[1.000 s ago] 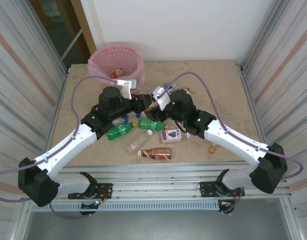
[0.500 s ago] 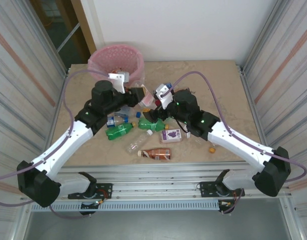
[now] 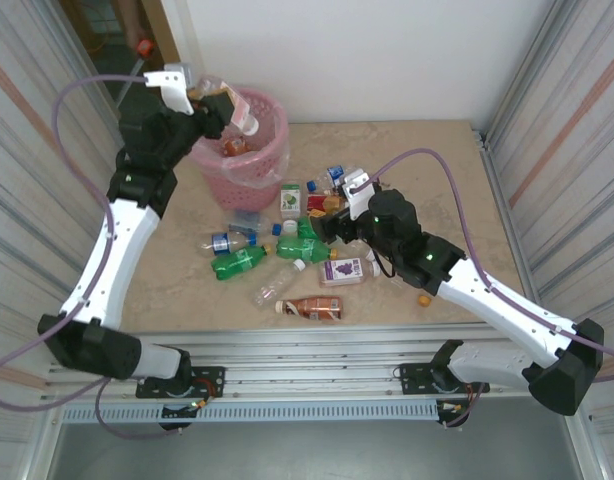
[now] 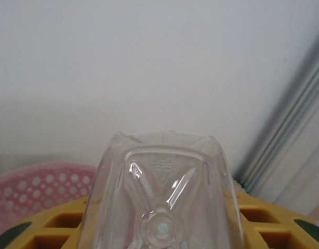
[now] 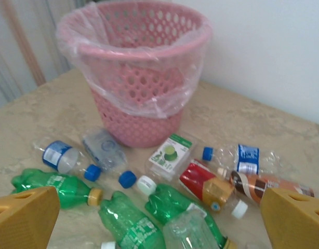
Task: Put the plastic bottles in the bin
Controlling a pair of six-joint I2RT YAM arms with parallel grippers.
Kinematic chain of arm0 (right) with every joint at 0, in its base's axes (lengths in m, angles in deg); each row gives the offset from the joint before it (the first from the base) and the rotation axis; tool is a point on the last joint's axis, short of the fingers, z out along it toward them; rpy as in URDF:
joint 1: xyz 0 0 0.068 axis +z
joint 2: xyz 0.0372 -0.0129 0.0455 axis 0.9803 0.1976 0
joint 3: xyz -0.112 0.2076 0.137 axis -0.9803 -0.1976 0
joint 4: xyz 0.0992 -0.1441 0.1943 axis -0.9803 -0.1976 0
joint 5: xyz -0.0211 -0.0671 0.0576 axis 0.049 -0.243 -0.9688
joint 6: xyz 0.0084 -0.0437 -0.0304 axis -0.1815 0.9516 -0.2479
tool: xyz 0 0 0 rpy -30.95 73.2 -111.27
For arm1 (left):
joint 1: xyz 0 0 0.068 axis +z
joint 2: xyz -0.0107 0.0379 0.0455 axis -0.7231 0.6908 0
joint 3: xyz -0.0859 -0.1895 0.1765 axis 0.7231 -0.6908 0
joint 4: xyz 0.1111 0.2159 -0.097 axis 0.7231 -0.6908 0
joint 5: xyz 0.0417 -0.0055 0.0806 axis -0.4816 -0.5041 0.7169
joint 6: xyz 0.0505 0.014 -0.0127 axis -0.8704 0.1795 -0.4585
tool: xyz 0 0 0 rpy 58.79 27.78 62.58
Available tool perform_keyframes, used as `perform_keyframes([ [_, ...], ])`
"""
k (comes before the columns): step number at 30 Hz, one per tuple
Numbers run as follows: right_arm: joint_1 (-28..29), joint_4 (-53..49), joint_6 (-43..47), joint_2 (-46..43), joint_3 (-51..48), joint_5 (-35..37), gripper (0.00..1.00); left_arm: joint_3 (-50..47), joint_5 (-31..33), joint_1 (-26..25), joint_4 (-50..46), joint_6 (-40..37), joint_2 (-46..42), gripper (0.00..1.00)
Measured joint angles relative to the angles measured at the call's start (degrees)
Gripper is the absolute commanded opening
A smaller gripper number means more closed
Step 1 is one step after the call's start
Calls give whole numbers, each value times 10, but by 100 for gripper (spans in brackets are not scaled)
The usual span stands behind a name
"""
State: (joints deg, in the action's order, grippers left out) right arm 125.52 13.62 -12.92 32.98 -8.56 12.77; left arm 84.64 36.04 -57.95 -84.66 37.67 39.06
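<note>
Left gripper [image 3: 215,108], pinching a clear crushed plastic bottle [image 4: 159,207], hangs above the round pink lattice bin [image 3: 255,165] at the far-left corner of the table [image 3: 437,160]. Right gripper [image 5: 159,207], jaws spread wide, hovers over loose green, clear and brown bottles [image 3: 242,262] near the centre.

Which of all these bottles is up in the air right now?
The clear bottle gripped in the left pincer, held over the pink bin. The rest lie on the table or inside the bin.
</note>
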Motion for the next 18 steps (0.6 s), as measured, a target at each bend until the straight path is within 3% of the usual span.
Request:
perform_keyframes([
  [10, -7, -48, -50, 0, 0, 54, 98, 163, -25, 47, -98, -22, 176, 4],
  [18, -30, -88, -87, -5, 0, 62, 98, 215, -56, 53, -167, -27, 240, 5],
])
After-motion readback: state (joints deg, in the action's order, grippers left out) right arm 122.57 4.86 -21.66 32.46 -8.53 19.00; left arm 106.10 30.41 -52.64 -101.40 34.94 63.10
